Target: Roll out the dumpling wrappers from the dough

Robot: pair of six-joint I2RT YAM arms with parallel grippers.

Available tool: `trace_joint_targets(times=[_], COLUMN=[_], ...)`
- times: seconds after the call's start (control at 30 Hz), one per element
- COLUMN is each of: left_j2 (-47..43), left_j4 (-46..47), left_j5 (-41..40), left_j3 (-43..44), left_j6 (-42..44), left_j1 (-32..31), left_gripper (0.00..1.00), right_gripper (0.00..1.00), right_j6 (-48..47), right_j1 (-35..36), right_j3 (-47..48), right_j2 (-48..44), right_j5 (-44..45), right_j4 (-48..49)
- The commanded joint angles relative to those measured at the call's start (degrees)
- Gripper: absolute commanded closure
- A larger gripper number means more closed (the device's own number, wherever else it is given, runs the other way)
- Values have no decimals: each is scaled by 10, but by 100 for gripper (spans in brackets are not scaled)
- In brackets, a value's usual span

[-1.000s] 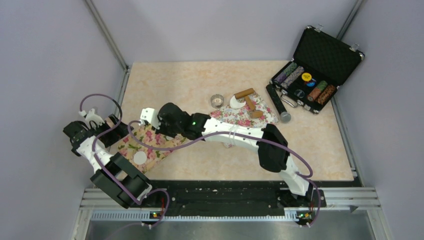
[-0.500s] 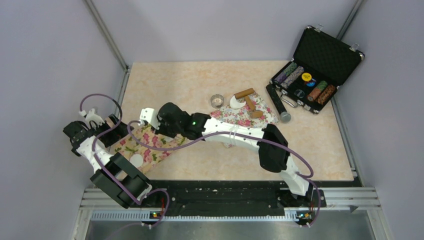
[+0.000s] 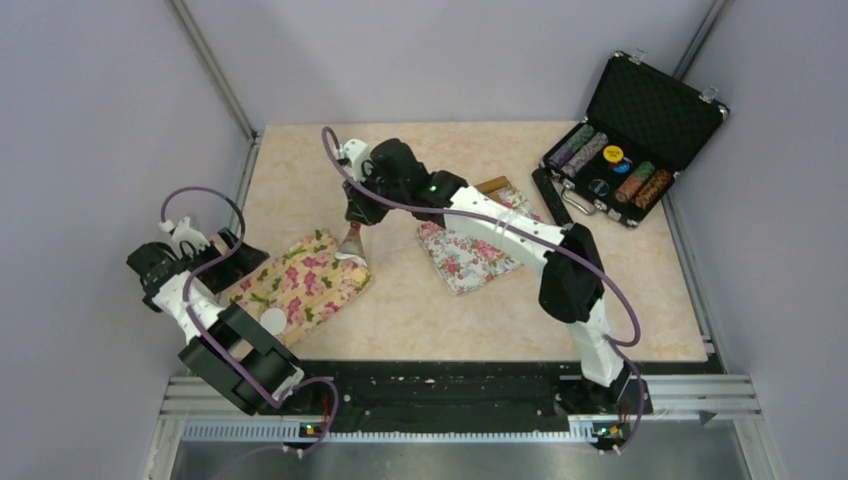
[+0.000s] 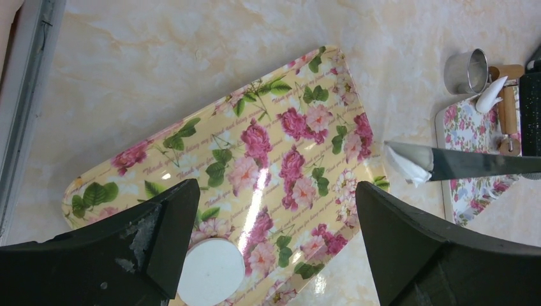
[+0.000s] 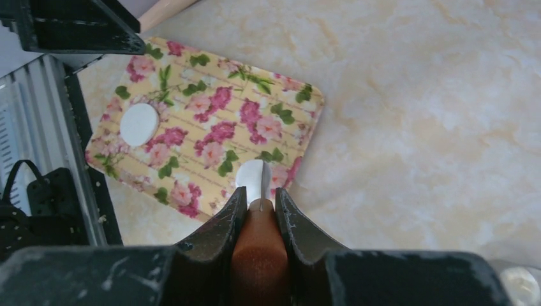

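Note:
A flat white dumpling wrapper [image 3: 273, 320] lies on the near end of the floral yellow tray [image 3: 310, 275]; it also shows in the left wrist view [image 4: 210, 271] and the right wrist view [image 5: 139, 124]. My right gripper [image 3: 356, 215] [image 5: 260, 205] is shut on the brown wooden handle [image 5: 258, 255] of a spatula. The metal blade [image 4: 475, 164] points down at the tray's right rim. A second white wrapper [image 5: 250, 175] [image 4: 408, 167] clings at the blade tip; I cannot tell if it rests on the tray. My left gripper [image 3: 232, 252] [image 4: 275, 188] is open and empty over the tray's left side.
A floral mat [image 3: 470, 255] lies right of the tray, with a wooden rolling pin [image 4: 508, 121], a white dough scrap [image 4: 494, 94] and the metal ring cutter [image 4: 466, 70] at its far edge. An open black case of chips [image 3: 620, 165] stands at the back right.
My right arm has swung back and slightly right from over the tray's right part to its right rim, carrying the spatula. The tray is now mostly uncovered. The left arm has not moved.

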Motion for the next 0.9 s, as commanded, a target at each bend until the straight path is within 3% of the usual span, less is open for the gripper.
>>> trace_joint_targets(times=[0.0,0.03,0.1,0.17,0.2,0.27,0.37,0.47,0.53,0.6,0.63,0.7,0.73,0.77,0.8,0.83,0.87], left_j2=[-9,-7,-2,-1,-1,-5,-8,-5,-4,-5,-5,-7,-7,-7,-8,-8,-9], left_j4=[9,9,8,7,6,5,8,7,6,6,6,6,6,6,5,4,4], left_j5=[33,34,36,36,35,33,32,34,34,36,36,35,36,37,37,36,36], left_j3=[-3,-2,-2,0,0,-1,-3,-3,-3,-3,-3,-4,-4,-3,-2,-3,-3], left_j6=[13,12,13,13,14,16,14,15,15,16,16,16,16,17,17,17,17], left_j1=[4,4,4,4,4,4,4,4,4,4,4,4,4,4,4,5,5], left_gripper=[2,2,3,3,3,3,3,3,3,3,3,3,3,3,3,3,3], right_gripper=[100,100,100,100,100,100,100,100,100,100,100,100,100,100,100,100,100], right_j6=[-43,-38,114,-44,-79,-39,-202,-98,-166,-74,-39,-157,-140,-50,66,0,-102], right_j1=[49,43,5,59,76,68,131,95,129,92,88,139,131,88,59,77,119], right_j3=[-21,-25,-6,27,18,36,0,14,-6,6,17,-5,-8,9,13,38,34], right_j2=[-67,-71,-48,-47,-52,-42,-39,-33,-35,-32,-27,-34,-36,-29,-17,-8,-13], right_j5=[34,22,-127,47,84,83,278,130,213,71,48,197,177,14,-89,-14,145], right_j4=[23,28,50,-2,4,-11,23,-6,8,-6,-15,13,8,0,16,-23,-24])
